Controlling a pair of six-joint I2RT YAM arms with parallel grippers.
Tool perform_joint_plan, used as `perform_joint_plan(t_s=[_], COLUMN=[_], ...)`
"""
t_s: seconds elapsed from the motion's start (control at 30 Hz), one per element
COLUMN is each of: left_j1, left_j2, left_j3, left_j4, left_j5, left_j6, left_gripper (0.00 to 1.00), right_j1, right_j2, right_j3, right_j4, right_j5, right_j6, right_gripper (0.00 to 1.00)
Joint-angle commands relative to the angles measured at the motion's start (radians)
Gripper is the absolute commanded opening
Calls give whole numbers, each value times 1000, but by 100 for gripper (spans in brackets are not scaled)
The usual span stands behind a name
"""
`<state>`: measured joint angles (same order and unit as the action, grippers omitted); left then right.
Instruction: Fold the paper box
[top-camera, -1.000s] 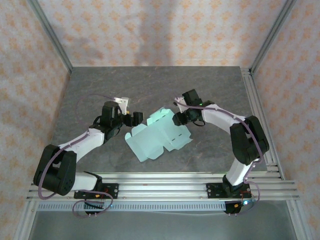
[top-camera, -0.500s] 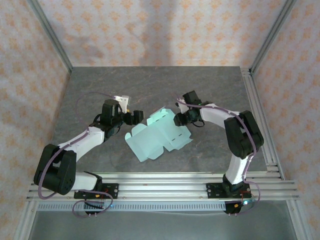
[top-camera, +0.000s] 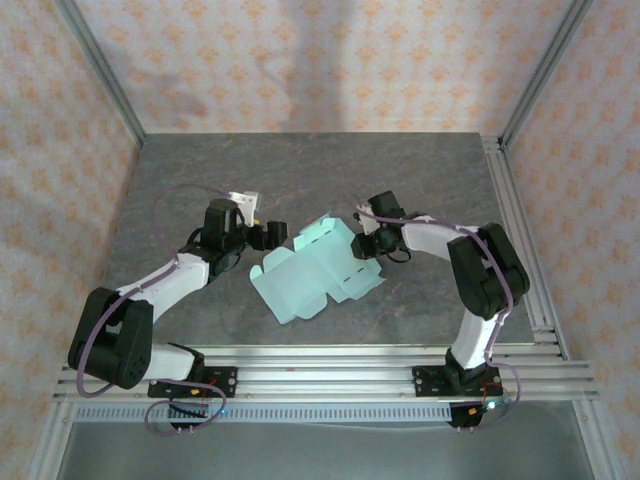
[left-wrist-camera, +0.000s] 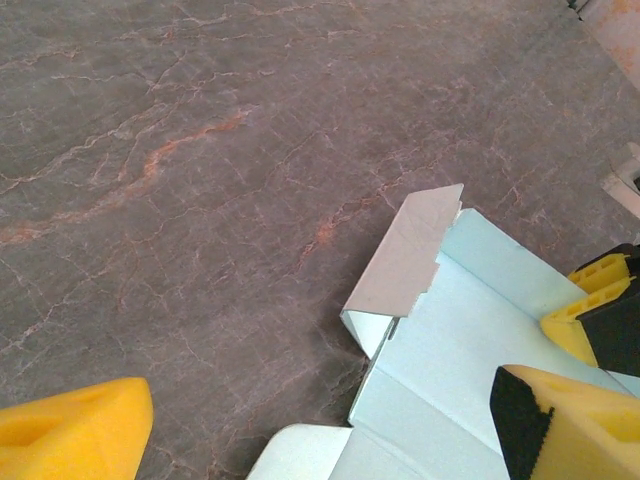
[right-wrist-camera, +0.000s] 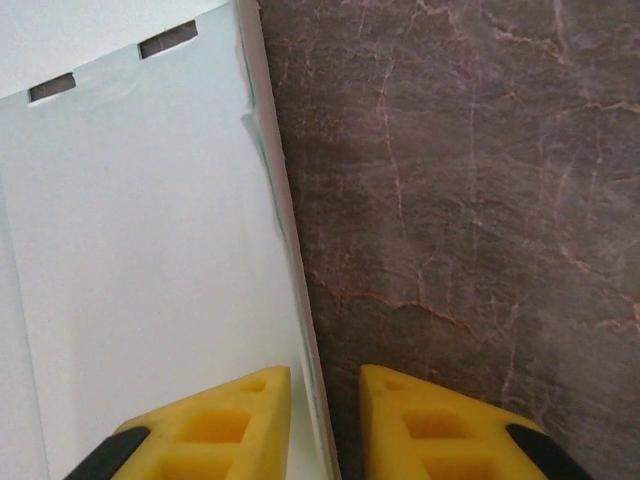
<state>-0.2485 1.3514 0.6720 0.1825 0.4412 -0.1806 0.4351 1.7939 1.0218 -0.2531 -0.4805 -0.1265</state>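
Two arms, one sheet of card.

Left arm: shoulder low at the near left, forearm angled up and right over the grey marble-patterned table (top-camera: 300, 165). Left gripper (top-camera: 274, 236) hovers just off the left far corner of the paper box (top-camera: 312, 275), apart from it. Left wrist view: left gripper (left-wrist-camera: 320, 400) has its two yellow fingers (left-wrist-camera: 70, 430) spread wide, nothing between them but table and the card's near corner.

Right arm: elbow high on the right, forearm running leftward and down. Right gripper (top-camera: 358, 246) sits at the card's right far edge. Right wrist view: right gripper (right-wrist-camera: 325, 385) has its yellow fingers (right-wrist-camera: 215, 425) drawn close, one over the card and one over bare table, with the card's edge running through the narrow slit between them. Cannot tell if they pinch it.

Paper box (right-wrist-camera: 130, 250): pale mint die-cut card, lying opened out mid-table between the grippers. Mostly flat. One flap (left-wrist-camera: 405, 255) stands up at the far corner, grey-white on its outer face. Two small rectangular slots (right-wrist-camera: 168, 38) cut near the edge.

Surroundings: aluminium rails (top-camera: 330, 362) along the near edge carrying both bases; purple cables (top-camera: 185, 195) looping off both arms; patterned wallpaper panels (top-camera: 300, 60) on three sides.
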Motion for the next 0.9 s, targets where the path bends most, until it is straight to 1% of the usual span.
perform_joint_plan(t_s=[0.0,0.33,0.87], left_j1=[-3,-4,-4], left_j2=[12,21,11], left_j3=[24,25,20], left_j4=[7,12,13], left_j5=[17,22,21], left_j6=[22,20,21], left_gripper=[89,89,89], right_j1=[-3,-4,-4], right_j2=[-52,-83,-42], right_j3=[-22,-61,-45], right_j4=[43,69,76], right_j5=[-18,-15,-9], right_j6=[8,17,14], right_gripper=[24,25,23])
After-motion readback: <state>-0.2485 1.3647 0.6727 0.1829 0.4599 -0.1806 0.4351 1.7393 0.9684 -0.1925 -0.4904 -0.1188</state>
